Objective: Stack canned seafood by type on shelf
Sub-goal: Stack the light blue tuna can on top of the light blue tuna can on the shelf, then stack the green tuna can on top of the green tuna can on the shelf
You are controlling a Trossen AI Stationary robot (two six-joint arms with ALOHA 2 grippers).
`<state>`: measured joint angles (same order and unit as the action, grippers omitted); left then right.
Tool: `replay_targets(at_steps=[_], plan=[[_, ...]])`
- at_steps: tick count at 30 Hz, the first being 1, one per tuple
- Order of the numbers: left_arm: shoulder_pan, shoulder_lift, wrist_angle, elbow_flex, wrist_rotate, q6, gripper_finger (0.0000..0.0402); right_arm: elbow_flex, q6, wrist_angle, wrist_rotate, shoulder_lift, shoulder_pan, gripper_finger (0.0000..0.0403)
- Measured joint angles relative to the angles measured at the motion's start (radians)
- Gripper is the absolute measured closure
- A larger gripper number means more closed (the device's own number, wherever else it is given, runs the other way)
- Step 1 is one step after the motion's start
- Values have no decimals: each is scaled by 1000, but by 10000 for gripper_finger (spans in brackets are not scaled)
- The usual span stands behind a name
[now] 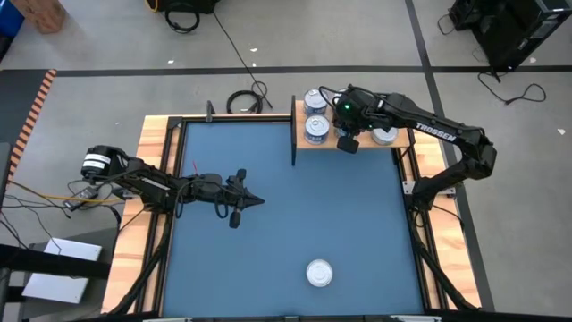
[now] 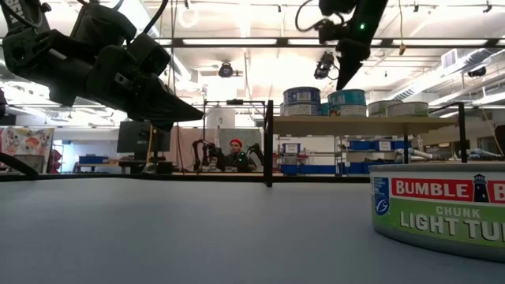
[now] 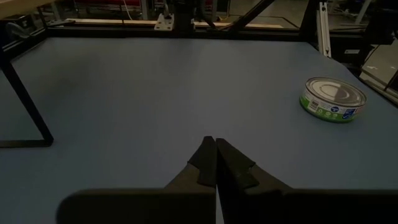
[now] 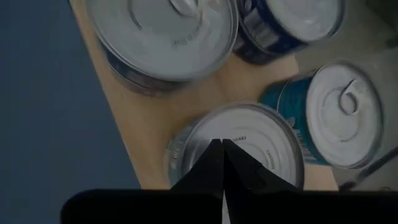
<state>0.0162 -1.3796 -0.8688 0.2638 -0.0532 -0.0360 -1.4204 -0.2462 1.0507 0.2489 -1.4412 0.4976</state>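
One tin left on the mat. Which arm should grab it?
Left, probably. The left gripper hovers over mid-mat, fingers shut, and its wrist view already frames the tin. The right gripper is shut over the shelf, at the far edge.

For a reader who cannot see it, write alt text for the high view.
Seen from above, the right end effector, shut, hangs over tins on a small wooden shelf at the blue mat's far edge. One tin sits alone near the front, and the left end effector hovers shut mid-mat.
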Motion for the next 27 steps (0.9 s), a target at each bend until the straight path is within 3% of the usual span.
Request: replay_targets(at_steps=[8, 13, 19, 27], plan=[[1, 0, 0, 0, -2, 2, 400, 0, 74, -15, 25, 99, -51, 399], [17, 0, 0, 0, -10, 6, 400, 54, 127, -37, 27, 181, -150, 401], [25, 0, -9, 0, -8, 8, 400, 187, 249, -71, 27, 240, -343, 401], [52, 0, -30, 0, -1, 11, 400, 309, 470, -174, 28, 215, -677, 400]])
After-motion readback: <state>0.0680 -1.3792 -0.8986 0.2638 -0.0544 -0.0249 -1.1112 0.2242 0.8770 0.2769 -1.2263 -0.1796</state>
